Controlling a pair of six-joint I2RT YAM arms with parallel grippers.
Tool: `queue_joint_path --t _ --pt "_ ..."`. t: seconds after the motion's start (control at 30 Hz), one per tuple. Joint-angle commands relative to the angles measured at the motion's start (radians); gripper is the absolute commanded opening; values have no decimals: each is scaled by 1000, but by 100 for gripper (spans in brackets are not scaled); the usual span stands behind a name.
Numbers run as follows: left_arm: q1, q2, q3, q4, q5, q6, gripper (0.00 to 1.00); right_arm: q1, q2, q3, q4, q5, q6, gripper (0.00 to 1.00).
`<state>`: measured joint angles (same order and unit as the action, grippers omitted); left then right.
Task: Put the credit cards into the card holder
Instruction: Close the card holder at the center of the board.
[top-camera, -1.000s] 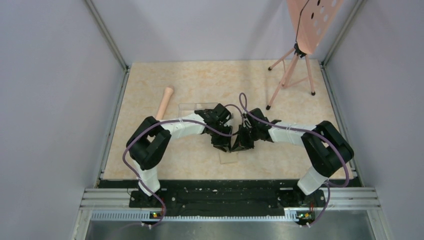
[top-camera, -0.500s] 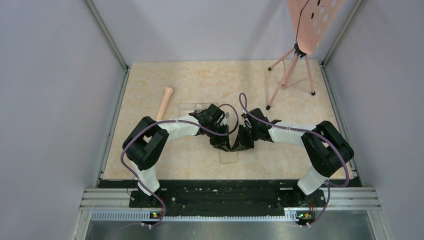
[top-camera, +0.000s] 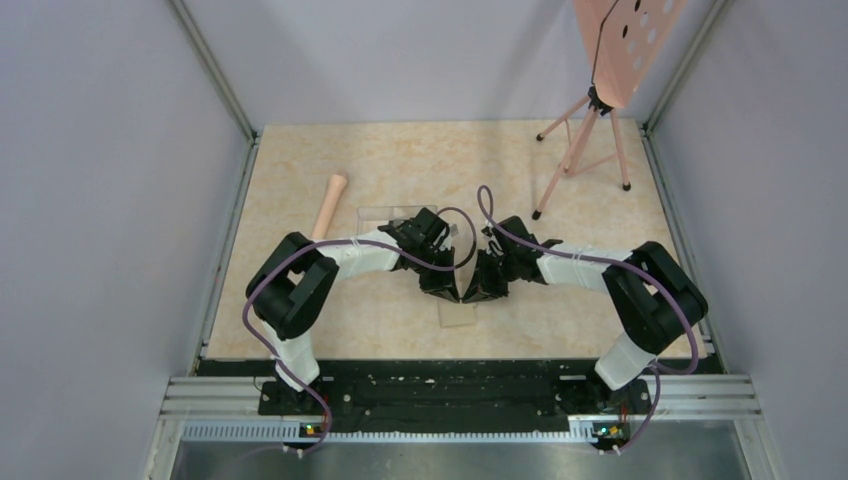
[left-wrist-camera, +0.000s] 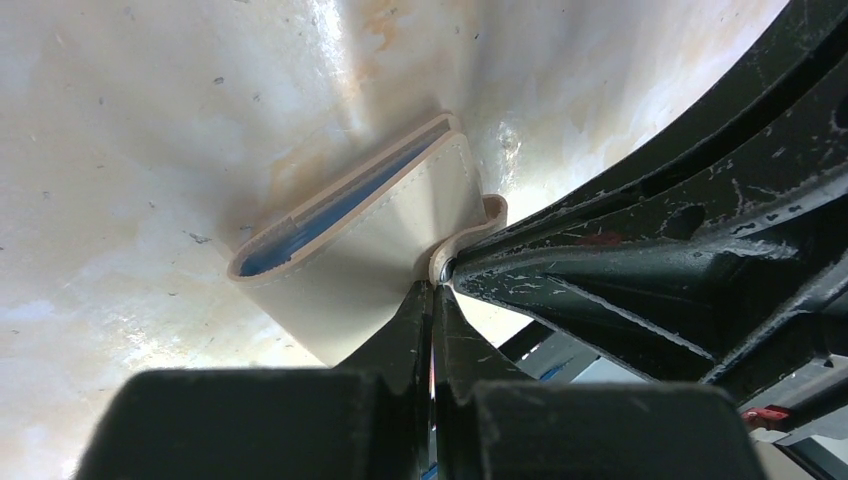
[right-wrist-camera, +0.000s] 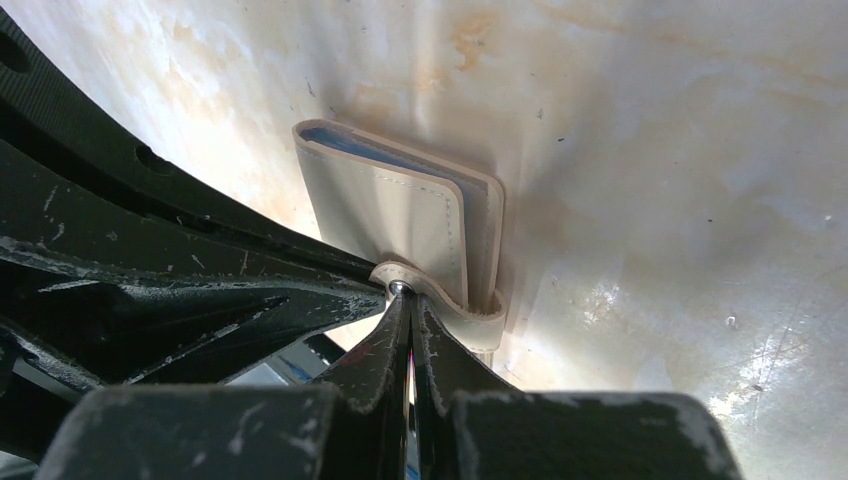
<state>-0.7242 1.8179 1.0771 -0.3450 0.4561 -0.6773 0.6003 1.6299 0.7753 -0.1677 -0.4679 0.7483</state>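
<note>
The card holder (left-wrist-camera: 370, 225) is a tan folded wallet with a blue inside, and it rests on the table between my two grippers. It also shows in the right wrist view (right-wrist-camera: 400, 210). My left gripper (left-wrist-camera: 433, 290) is shut, its tips against the wallet's clasp strap (left-wrist-camera: 470, 240). My right gripper (right-wrist-camera: 405, 295) is shut too, its tips at the metal snap of the same strap (right-wrist-camera: 430, 290). I see nothing between either pair of fingers. In the top view both grippers, left (top-camera: 448, 287) and right (top-camera: 477, 287), meet tip to tip just behind the wallet. No credit cards are in view.
The tan wallet lies just in front of the grippers, and a clear lid (top-camera: 380, 213) lies behind the left arm. A wooden pin (top-camera: 329, 205) lies at the back left. A pink tripod stand (top-camera: 585, 150) is at the back right.
The left wrist has shifted and turned slightly. The left gripper has closed and the right stays shut, tip to tip at the wallet. The right arm has hardly moved.
</note>
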Motion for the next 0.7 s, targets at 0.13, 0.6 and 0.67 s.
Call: queue_joint_path --t 0.13,0.6,0.67 --pt "0 -27 22 -10 -18 5 0 17 -58 41 -48 46 -44 0" --pt "0 -57 16 -30 -30 0 0 17 -72 49 -42 44 -33 0" --pt "0 -64 15 -21 -21 0 0 16 -70 48 -41 40 -32 0"
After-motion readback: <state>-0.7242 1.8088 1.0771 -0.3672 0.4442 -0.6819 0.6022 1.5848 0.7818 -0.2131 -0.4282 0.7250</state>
